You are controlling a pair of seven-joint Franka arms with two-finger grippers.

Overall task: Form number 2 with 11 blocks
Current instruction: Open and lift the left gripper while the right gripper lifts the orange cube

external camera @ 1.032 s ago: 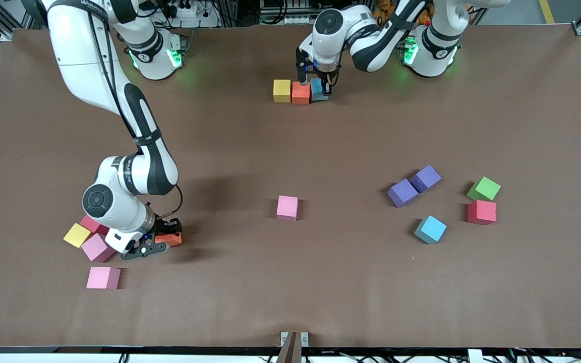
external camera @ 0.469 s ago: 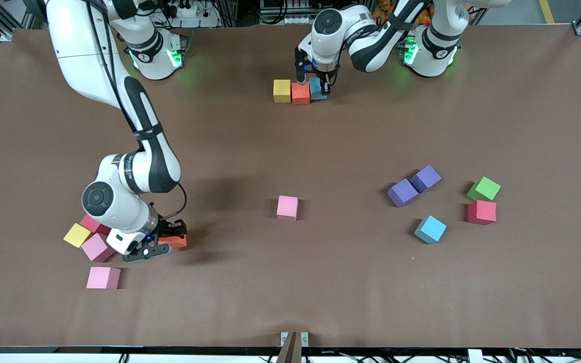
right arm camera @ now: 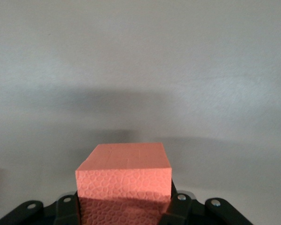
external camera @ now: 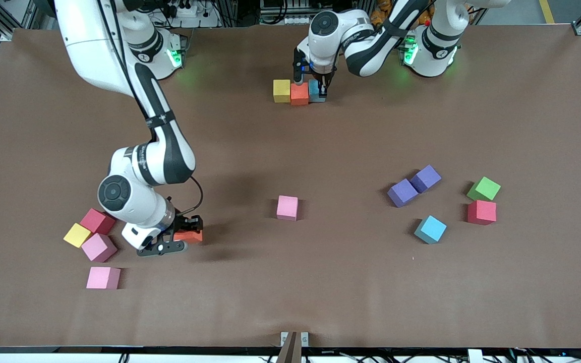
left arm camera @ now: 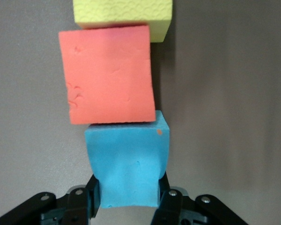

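A short row of blocks lies near the robots' bases: a yellow block point(external camera: 281, 91), an orange block point(external camera: 299, 94) and a light blue block point(external camera: 314, 91). My left gripper point(external camera: 316, 93) is shut on the light blue block point(left arm camera: 127, 159), squeezing its sides in, and that block touches the orange block point(left arm camera: 110, 75); the yellow block point(left arm camera: 122, 14) follows in line. My right gripper point(external camera: 185, 237) is shut on a second orange block point(external camera: 188, 236), low over bare table beside a cluster of loose blocks. In the right wrist view this orange block point(right arm camera: 124, 178) sits between the fingers of the right gripper point(right arm camera: 124, 208).
Toward the right arm's end lie a yellow block point(external camera: 77, 235), a dark pink one point(external camera: 97, 221) and two pink ones point(external camera: 99, 247), point(external camera: 103, 278). A pink block point(external camera: 287, 207) sits mid-table. Toward the left arm's end: two purple point(external camera: 402, 192), point(external camera: 425, 178), green point(external camera: 483, 188), red point(external camera: 481, 212), light blue point(external camera: 430, 229).
My right gripper has carried the orange block away from the pink and yellow cluster toward the table's middle. My left gripper has shifted only slightly at the row, still holding the light blue block.
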